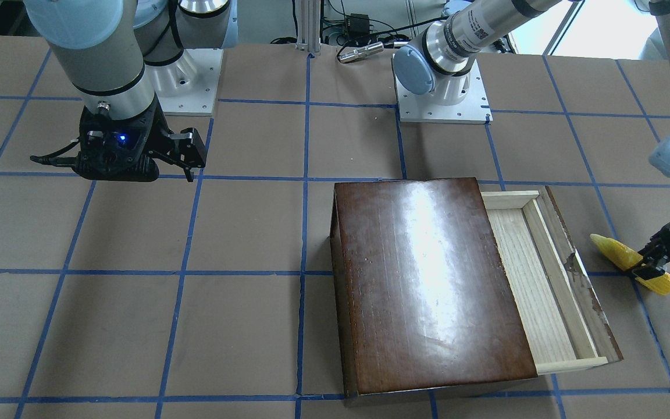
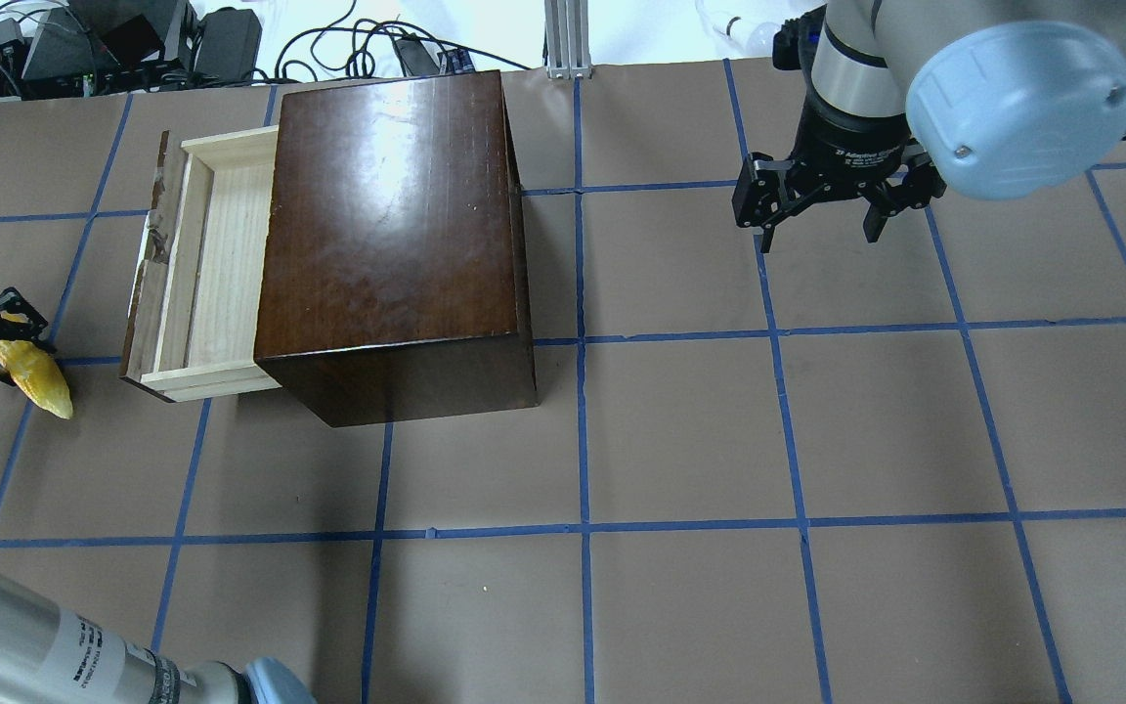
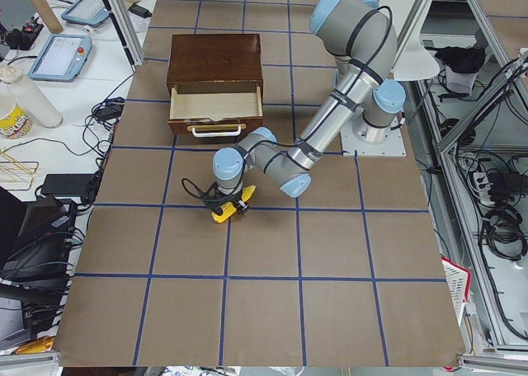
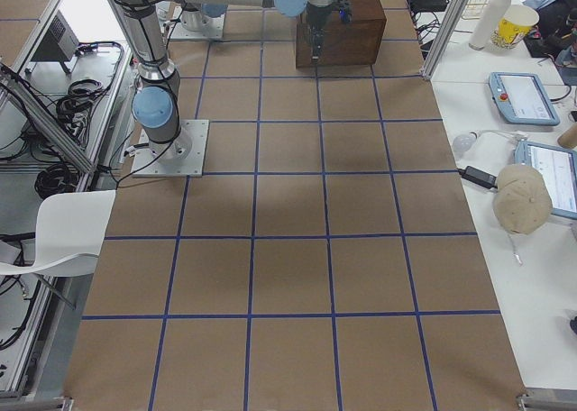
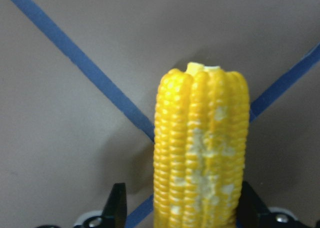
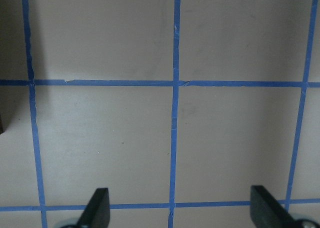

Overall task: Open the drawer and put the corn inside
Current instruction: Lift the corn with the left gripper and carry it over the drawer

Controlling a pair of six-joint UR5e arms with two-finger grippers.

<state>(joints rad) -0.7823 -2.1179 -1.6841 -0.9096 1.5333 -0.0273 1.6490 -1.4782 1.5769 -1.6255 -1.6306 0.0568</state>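
The bright yellow corn [image 1: 620,254] lies on the brown table beside the drawer's front, seen too in the overhead view [image 2: 40,379] and close up in the left wrist view [image 5: 202,153]. My left gripper [image 1: 649,269] straddles the corn near its blunt end. One finger [image 5: 248,204] is against it and the other finger [image 5: 118,205] stands a little off it, so the jaws are open. The pale wood drawer [image 1: 535,279] is pulled out of the glossy dark-brown box [image 1: 428,279]; its tray [image 2: 216,259] is empty. My right gripper [image 2: 817,235] hangs open and empty, far from the box.
The table is brown paper with a blue tape grid [image 6: 175,83]. The two arm bases [image 1: 442,99] stand at the robot's edge. The drawer's cream handle [image 3: 214,130] faces the corn. Screens, cables and cups lie off the table's ends.
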